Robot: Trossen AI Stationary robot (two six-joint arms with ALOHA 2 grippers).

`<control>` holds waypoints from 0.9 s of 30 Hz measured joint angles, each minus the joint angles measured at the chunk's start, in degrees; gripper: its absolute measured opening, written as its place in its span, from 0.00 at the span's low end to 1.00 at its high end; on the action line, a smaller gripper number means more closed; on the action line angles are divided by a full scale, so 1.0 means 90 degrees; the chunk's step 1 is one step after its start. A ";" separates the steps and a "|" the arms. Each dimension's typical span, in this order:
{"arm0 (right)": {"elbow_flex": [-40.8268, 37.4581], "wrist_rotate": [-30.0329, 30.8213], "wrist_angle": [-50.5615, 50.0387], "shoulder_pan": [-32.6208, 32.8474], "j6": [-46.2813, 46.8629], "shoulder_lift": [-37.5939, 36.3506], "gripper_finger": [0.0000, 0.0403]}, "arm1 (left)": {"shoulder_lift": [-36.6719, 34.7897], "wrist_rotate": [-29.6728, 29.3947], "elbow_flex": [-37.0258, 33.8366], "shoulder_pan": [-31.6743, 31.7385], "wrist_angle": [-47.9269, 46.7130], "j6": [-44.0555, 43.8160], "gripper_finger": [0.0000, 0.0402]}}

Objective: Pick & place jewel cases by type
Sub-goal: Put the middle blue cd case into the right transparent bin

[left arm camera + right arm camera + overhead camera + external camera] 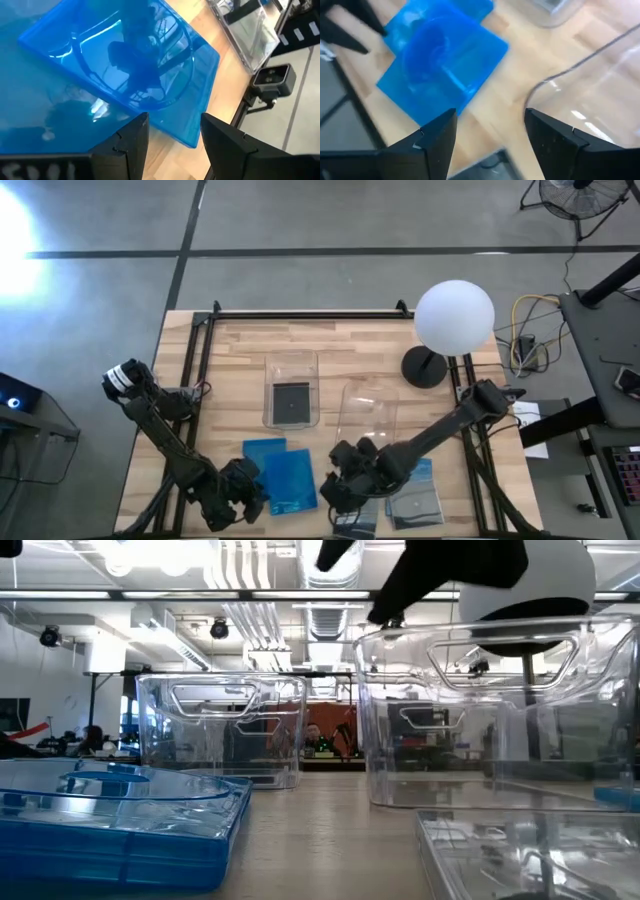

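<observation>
Two bright blue jewel cases [282, 470] lie flat and overlapping on the table's near left part, and they also show in the left wrist view [120, 75] and the right wrist view [440, 65]. A dark case [291, 402] lies inside the left clear bin [290, 362]. Clear-grey cases [415, 498] lie flat near the table's near right edge. My left gripper [245, 495] is open, just near-left of the blue cases, with its fingers [172, 122] over the upper case's near corner. My right gripper [340, 480] is open, between the blue cases and the clear-grey ones [490, 117].
A second clear bin [368, 415] stands right of the first, beside my right arm. A white globe lamp [453, 315] on a black base [425, 367] stands at the far right. Black frame rails [300, 313] run along the table's edges. Bare wood lies between the bins and the cases.
</observation>
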 joint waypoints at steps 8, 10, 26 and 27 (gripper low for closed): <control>0.1157 -0.0429 -0.2519 0.0326 0.1288 -0.0020 0.55 | 0.0000 0.0111 -0.0002 0.0000 -0.0003 0.0319 0.40; 0.1402 -0.0761 -0.3100 0.0475 0.2155 -0.0009 0.54 | 0.0000 0.0111 -0.0002 0.0000 0.0000 0.0348 0.40; -0.0271 -0.1776 -0.2685 0.0909 0.6297 0.0015 0.52 | 0.0000 0.0106 -0.0007 0.0171 -0.0021 0.0839 0.40; -0.0306 -0.1758 -0.2683 0.0789 0.6155 0.0015 0.52 | 0.0000 0.0112 -0.0007 0.0180 -0.0026 0.0839 0.40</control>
